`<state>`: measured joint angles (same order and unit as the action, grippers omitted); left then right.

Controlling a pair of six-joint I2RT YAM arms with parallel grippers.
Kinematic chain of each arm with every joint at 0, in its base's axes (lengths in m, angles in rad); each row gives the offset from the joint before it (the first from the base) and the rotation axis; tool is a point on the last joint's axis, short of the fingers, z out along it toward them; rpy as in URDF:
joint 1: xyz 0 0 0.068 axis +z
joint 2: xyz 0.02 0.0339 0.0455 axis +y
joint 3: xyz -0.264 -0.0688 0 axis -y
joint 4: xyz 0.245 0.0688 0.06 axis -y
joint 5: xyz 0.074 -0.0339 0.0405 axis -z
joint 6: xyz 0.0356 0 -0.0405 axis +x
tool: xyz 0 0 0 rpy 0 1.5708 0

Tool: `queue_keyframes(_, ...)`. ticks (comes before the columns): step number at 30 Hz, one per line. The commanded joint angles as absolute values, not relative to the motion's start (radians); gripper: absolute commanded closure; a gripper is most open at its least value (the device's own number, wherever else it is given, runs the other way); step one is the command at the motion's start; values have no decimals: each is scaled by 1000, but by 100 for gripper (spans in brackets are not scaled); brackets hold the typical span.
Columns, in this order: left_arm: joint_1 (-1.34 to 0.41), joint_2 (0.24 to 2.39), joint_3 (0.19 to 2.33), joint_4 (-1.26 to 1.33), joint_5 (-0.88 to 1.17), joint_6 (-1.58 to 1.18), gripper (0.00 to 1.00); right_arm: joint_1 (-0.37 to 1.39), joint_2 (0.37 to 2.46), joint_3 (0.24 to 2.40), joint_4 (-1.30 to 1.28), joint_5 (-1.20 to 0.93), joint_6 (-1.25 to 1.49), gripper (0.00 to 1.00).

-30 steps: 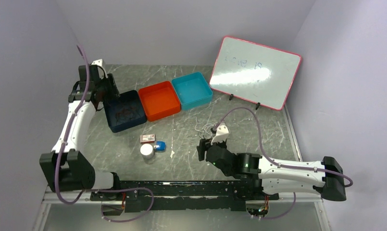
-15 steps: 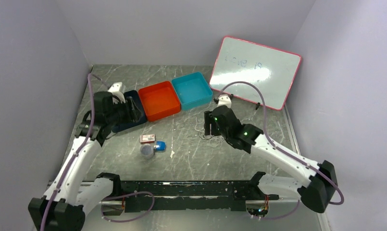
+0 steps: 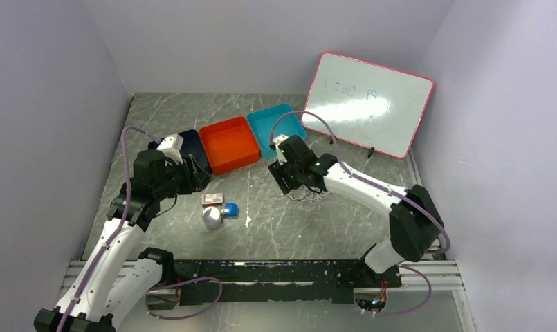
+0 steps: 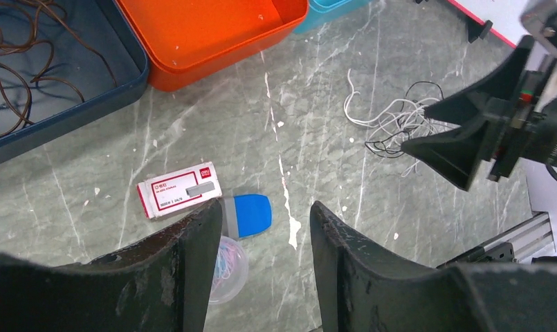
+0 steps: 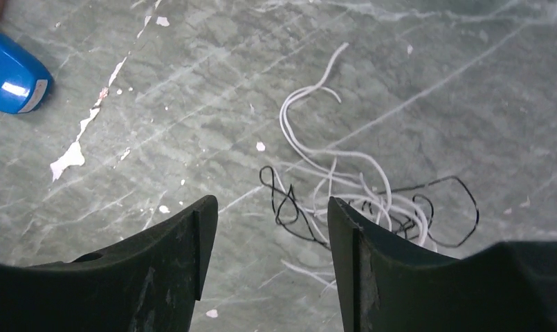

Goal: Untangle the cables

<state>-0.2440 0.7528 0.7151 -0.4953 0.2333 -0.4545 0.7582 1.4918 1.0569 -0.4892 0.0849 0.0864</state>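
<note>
Right wrist: I'm seeing thin white and black cables [image 5: 358, 197] looping in a loose tangle right of the orange plastic tray [image 3: 229, 144]; right gripper [image 5: 268, 204] and left gripper [image 4: 265, 207] are both gaping, empty.

Both arms on the move!
The left gripper [image 3: 192, 175] has swung away from the far-left corner of the table [image 3: 275, 232] and come in by the near right corner of the navy bin [image 3: 190, 133], its arm now folded back toward the near edge. The right gripper [image 3: 284, 181] has come down a little and moved farther back by the cables [image 3: 306, 196]. It now hangs at their left side, wrist by the teal bin [image 3: 270, 111], elbow up near the right edge.
</note>
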Motion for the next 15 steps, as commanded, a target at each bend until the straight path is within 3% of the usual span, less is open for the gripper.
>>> queue_keyframes(1,-253,744,729,-479,271,-465,45,752,1577,1131,-542,71,-80,38)
queue_keyframes(9,-253,734,721,-471,267,-465,45,752,1674,1196,-620,64,-221,44)
queue_keyframes(15,-253,732,719,-471,258,-466,45,752,1718,1214,-632,84,-243,53)
